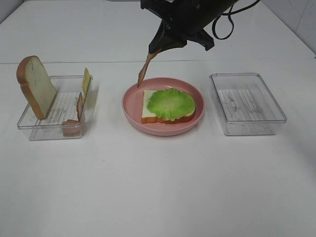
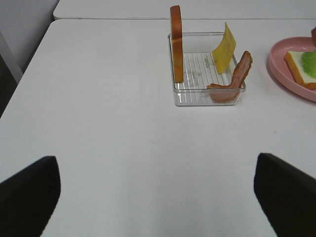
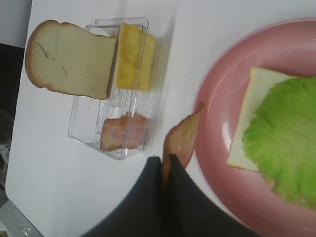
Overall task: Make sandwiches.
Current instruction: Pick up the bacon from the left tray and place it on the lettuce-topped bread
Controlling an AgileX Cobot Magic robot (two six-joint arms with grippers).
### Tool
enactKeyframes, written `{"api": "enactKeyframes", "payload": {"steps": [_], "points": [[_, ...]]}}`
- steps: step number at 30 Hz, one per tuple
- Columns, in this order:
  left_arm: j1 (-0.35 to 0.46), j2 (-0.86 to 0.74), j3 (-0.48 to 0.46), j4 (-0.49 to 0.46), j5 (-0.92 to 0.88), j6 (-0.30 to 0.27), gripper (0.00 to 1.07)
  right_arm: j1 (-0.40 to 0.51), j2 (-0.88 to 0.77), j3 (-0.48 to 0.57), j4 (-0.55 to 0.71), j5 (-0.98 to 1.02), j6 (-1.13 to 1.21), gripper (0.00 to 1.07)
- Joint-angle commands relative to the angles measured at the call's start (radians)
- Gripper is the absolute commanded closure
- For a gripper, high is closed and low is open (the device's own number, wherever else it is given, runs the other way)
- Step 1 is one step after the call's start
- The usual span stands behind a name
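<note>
Reddish-brown meat strip (image 3: 181,140) dangles from clamped right gripper (image 3: 165,163), apparently beside pink plate (image 3: 217,98).

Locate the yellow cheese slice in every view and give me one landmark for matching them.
Exterior high: the cheese slice stands on edge at the far right wall of the left clear tray.
Left wrist: the cheese slice is in that tray, on the pink plate side of the upright bread slice.
Right wrist: the cheese slice is in the tray, right beside the bread slice.
Shared landmark: the upright bread slice.
</note>
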Motion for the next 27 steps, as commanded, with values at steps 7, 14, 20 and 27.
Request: {"api": "enactKeyframes", "payload": {"steps": [7,14,20,27], "points": [[0.004,-0.014,0.001,0.002,-0.005,-0.002,0.07,0.001,0.175,-0.153,0.064,0.081,-0.02,1.07],[0.004,-0.014,0.001,0.002,-0.005,-0.002,0.07,0.009,0.219,-0.162,0.076,0.083,-0.021,1.07],[0.004,-0.014,0.001,0.002,-0.005,-0.002,0.07,0.014,0.265,-0.162,0.086,0.076,-0.038,1.07],[0.004,-0.014,0.001,0.002,-0.005,-0.002,0.07,0.009,0.263,-0.163,-0.093,0.096,-0.011,1.07]]}}
